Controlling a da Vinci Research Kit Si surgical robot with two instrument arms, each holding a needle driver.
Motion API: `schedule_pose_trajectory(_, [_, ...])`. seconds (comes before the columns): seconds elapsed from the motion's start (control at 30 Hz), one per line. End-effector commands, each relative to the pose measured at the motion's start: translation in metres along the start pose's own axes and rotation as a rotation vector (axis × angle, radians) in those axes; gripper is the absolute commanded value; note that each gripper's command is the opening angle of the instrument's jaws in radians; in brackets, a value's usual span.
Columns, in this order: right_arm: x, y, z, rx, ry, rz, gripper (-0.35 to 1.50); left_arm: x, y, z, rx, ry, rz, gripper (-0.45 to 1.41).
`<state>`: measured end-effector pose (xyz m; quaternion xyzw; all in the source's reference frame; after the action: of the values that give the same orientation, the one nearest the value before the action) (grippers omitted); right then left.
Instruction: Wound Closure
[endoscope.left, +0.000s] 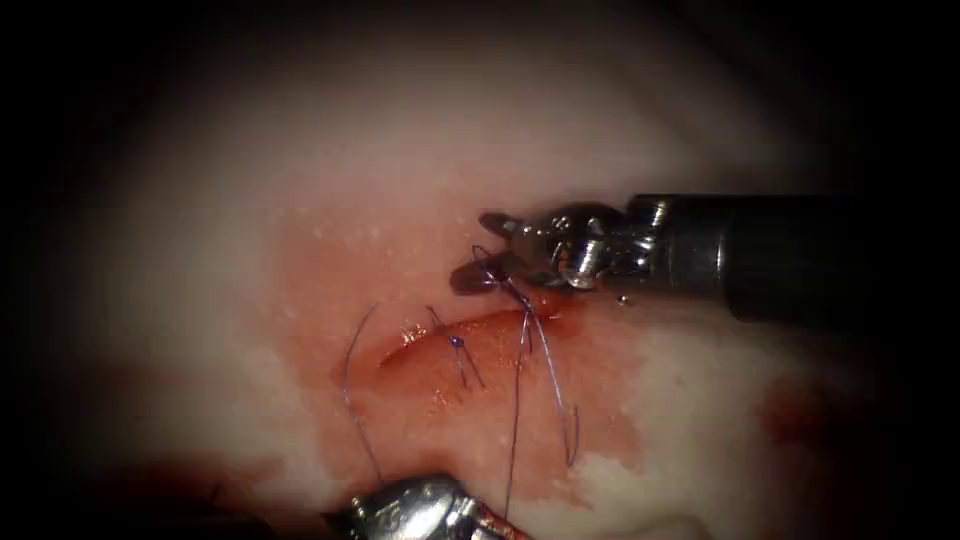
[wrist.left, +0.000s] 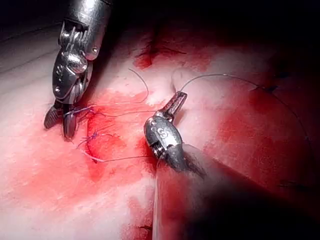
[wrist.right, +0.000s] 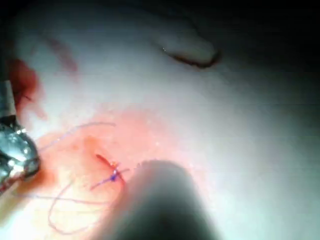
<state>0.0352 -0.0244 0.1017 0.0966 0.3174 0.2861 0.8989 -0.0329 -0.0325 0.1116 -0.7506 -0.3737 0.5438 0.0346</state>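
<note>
Left tool: my left tool (endoscope.left: 490, 522) sat nearest, low on the near side of the cut. Its jaws looked closed, and I judged them closed on the thread, since in the left wrist view a strand ran straight out of the tip (wrist.left: 176, 102).

Thread: the thread (endoscope.left: 516, 400) rose from my left tool across the wet patch to the right end of the cut. A second strand ran beside it and curled into a small loop on the near side. Another loose length curved off to the left of the cut.

Red fluid: red fluid (endoscope.left: 420, 410) covered the tissue (endoscope.left: 700, 400) around and nearer than the cut.

Cut: the cut (endoscope.left: 470, 330) lay slantwise between my two tools, with one knot (endoscope.left: 456, 341) already sitting on it towards its left part.

Right tool: my right tool (endoscope.left: 482, 250) was farthest, just beyond the right end of the cut. Its jaws stood well apart and gripped nothing, but the thread lay draped round the lower one (wrist.left: 59, 122).

Needle: I could not tell where it was, nor whether it was in the tissue.

Step, my judgement: thread work at a stitch by the right end, with one stitch already tied.

Next move, my judgement: it called for an even, gentle pull, with the draped strand kept from slipping off or snagging.
</note>
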Motion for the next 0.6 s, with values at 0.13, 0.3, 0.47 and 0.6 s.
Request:
schedule_pose_trajectory(0.13, [0.0032,0.0008,0.0022,-0.033,0.063,-0.044,1.41,-0.0009,-0.0002,0.0004,-0.002,-0.001,-0.001,-0.45])
schedule_pose_trajectory(0.3, [0.0082,0.0043,0.0035,-0.084,0.136,-0.036,1.4,-0.0009,-0.0002,0.0003,0.01,0.0,0.001,-0.45])
schedule_pose_trajectory(0.47, [0.0098,0.0083,0.0023,-0.105,0.164,-0.026,1.4,-0.0009,-0.0003,-0.0002,0.005,0.0,0.0,-0.45])
schedule_pose_trajectory(0.6, [0.0108,0.0118,0.0003,-0.089,0.21,-0.034,1.4,-0.0009,-0.0002,0.0003,-0.003,-0.001,-0.001,-0.45])
